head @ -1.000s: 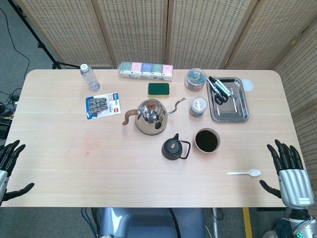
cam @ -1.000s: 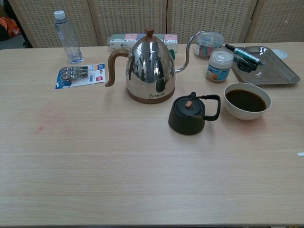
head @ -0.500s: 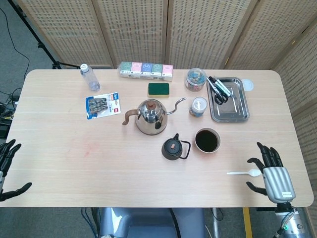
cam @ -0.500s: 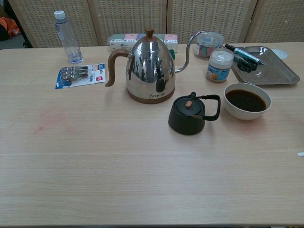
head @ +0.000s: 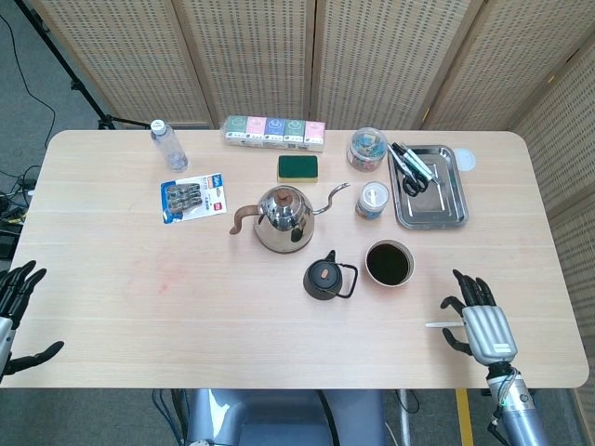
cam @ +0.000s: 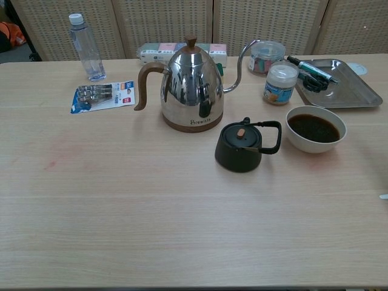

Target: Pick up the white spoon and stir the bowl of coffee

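Two hands sit at the near edge. Right hand (head: 477,321), fingers spread and empty, now covers the bowl end of the slim white plastic spoon (head: 439,324); earlier it stood off at 3 o'clock. Left hand (head: 16,311) is open, idle. Risk: the flat spoon may skid away under the fingertips. At 11 o'clock, apart, stands the white bowl of dark coffee (head: 388,263).

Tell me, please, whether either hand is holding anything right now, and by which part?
Nothing is held. The right hand hovers open over the bowl end of the white spoon, whose handle lies flat on the table. The left hand is open at the table's edge.
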Controlling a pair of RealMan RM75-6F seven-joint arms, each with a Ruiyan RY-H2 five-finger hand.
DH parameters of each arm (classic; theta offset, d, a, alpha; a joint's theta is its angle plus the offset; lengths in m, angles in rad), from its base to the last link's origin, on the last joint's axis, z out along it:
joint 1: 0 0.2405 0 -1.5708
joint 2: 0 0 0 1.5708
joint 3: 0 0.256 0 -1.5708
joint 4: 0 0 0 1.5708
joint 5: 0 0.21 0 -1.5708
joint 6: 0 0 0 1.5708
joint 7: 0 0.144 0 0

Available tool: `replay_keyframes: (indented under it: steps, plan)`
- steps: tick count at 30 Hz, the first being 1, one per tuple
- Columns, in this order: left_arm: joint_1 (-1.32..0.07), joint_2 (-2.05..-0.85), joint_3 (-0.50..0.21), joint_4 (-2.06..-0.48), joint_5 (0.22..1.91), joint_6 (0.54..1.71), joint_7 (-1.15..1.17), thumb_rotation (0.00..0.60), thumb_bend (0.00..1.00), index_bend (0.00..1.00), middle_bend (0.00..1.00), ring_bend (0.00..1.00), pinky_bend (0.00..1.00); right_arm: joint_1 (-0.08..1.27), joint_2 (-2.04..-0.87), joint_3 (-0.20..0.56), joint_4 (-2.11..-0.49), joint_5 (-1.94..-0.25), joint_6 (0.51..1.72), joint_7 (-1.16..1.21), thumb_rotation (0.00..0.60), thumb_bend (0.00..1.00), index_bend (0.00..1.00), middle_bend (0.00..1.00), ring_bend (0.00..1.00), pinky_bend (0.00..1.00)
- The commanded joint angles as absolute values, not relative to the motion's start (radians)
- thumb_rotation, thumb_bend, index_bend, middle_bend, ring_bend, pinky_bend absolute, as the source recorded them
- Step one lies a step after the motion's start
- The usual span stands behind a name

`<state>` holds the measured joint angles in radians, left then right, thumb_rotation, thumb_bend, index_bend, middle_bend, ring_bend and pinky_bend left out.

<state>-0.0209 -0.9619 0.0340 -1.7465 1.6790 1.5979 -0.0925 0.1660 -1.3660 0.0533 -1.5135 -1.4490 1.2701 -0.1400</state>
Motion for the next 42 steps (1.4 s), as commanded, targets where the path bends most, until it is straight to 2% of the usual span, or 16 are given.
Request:
replay_keyframes:
  steps: [1, 16, 22, 42]
  plan:
    - [-0.018, -0.955, 0.037, -1.741, 1.685, 1.605, -0.114, 0.6, 0.0, 0.0, 0.0, 0.0, 0.0, 0.184, -1.395, 0.051, -1.5, -1.386, 1.21, -0.173, 0.6, 0.34, 0.39, 0.0, 0.0, 0.0]
    - [-0.019, -0.929, 0.032, -1.727, 1.672, 1.609, -0.188, 0.6, 0.0, 0.0, 0.0, 0.0, 0.0, 0.207, -1.459, 0.052, -1.439, -1.309, 1.153, -0.199, 0.6, 0.34, 0.44, 0.0, 0.0, 0.0]
    - [-0.019, -0.93, 0.032, -1.729, 1.672, 1.608, -0.184, 0.6, 0.0, 0.0, 0.0, 0.0, 0.0, 0.215, -1.492, 0.062, -1.415, -1.288, 1.147, -0.195, 0.6, 0.44, 0.44, 0.0, 0.0, 0.0]
    - [-0.022, -0.931, 0.031, -1.732, 1.668, 1.6, -0.177, 0.6, 0.0, 0.0, 0.0, 0.0, 0.0, 0.219, -1.544, 0.048, -1.33, -1.307, 1.167, -0.174, 0.6, 0.44, 0.45, 0.0, 0.0, 0.0]
